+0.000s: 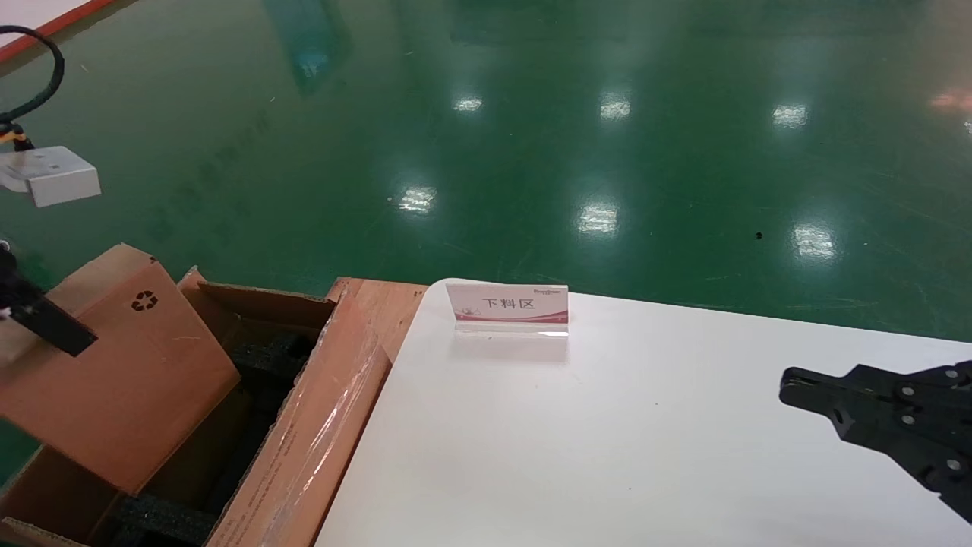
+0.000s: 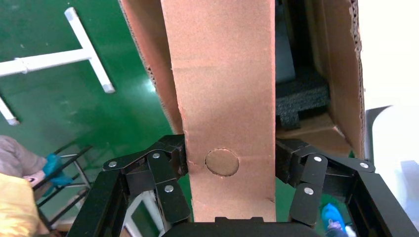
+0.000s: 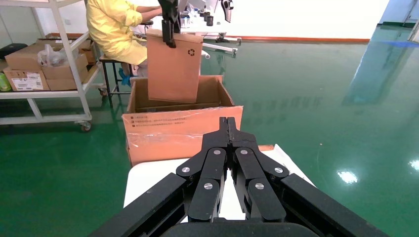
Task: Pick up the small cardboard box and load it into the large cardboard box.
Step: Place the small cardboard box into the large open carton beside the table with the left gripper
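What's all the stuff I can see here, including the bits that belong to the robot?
small cardboard box: one, brown, held tilted over the large box's opening
large cardboard box: one, brown with clear tape, beside the table's left end
foam blocks: black, inside the large box
table: one, white, in front of the robot
sign: one, white and red, on the table's far edge
person: one, in yellow, behind the boxes
shelving cart: one, white, carrying cartons
left gripper: black, fingers clamped on the small box
right gripper: black, closed, over the table

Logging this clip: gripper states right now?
Left gripper: shut on the small cardboard box.
Right gripper: shut, holding nothing.
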